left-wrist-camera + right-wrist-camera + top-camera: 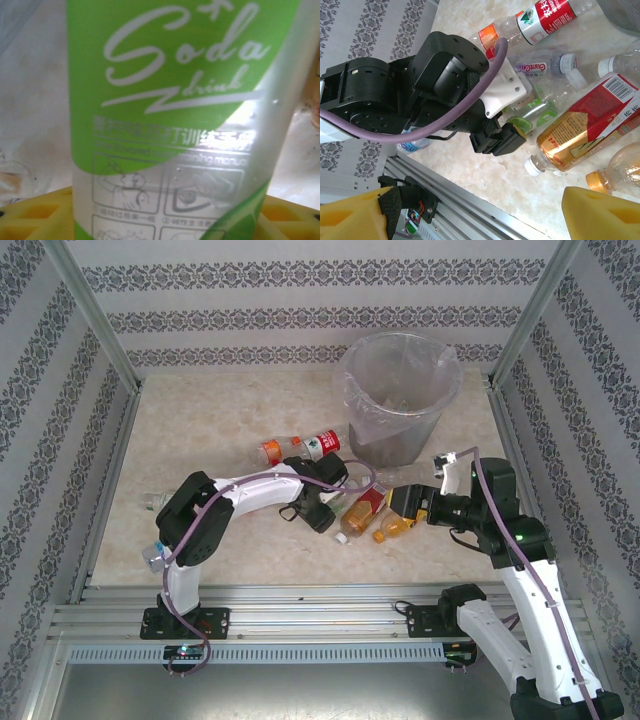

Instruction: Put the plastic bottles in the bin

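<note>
A clear plastic bottle with a green "Soda drink" label (170,100) lies on the table between the yellow pads (30,215) of my left gripper (325,502), which is closing on it. From the right wrist, that bottle (535,112) sits in the left gripper (520,120). My right gripper (480,220) hangs open and empty over the table's near part, beside two amber bottles (362,510) (393,527). Two red-labelled bottles (272,450) (325,443) lie behind the left arm. The grey bin (415,430) with its clear liner stands at the back.
An amber bottle with a red label (585,125) and an orange-capped one (620,170) lie right of the left gripper. A blue-labelled bottle (150,502) lies at the far left. The aluminium rail (300,605) runs along the near edge. Patterned walls close in three sides.
</note>
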You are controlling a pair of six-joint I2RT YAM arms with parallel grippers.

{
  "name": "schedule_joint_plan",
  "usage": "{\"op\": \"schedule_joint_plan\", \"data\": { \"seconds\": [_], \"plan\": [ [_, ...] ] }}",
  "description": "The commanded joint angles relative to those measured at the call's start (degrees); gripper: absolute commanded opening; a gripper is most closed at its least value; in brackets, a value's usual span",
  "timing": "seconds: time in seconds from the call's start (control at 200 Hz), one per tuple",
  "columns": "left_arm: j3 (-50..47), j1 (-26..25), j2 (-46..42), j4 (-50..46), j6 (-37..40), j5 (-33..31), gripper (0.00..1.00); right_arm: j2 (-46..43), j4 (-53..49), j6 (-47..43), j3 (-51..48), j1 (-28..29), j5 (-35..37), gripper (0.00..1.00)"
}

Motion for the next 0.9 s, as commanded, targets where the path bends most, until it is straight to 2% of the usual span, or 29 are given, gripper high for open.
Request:
{"op": "schedule_joint_plan", "data": {
  "seconds": [0.0,0.14,0.27,0.41,0.55,0.609,0.724,0.894],
  "plan": [
    [-1.38,0.34,-4.32,1.18,-0.81,1.14,0.61,-0.71,1.15,1.08,-1.70,0.56,-0.55,0.84],
    [-2.64,0.45,-9.16,0.04,-3.44,2.62,0.56,-1.02,2.37,2.02,-3.62,0.63,-0.15,0.84],
    [-6.01,0.95,-14.76,0.87,-7.62,6.91,0.54,-1.98,6.73,5.56,-6.40,0.80,-0.59,0.84],
    [-10.72,1.83,-21.37,4.68,-14.52,15.95,0.54,-2.41,13.45,10.67,-9.64,1.78,-1.88,0.85],
    [-16.15,2.77,-28.74,13.54,-22.59,27.07,0.54,-2.18,18.99,13.87,-11.15,4.36,-1.54,0.90],
    [-18.30,3.34,-31.56,17.55,-26.19,29.73,0.53,-1.45,21.19,15.01,-11.57,5.72,-1.24,0.92],
    [-21.41,4.14,-35.35,24.47,-32.45,34.16,0.53,0.71,23.25,16.58,-11.22,9.47,2.21,0.94],
    [-21.50,3.98,-37.42,24.26,-33.92,31.87,0.53,6.53,21.06,20.17,-6.76,16.00,13.02,0.94]
  ]
}}
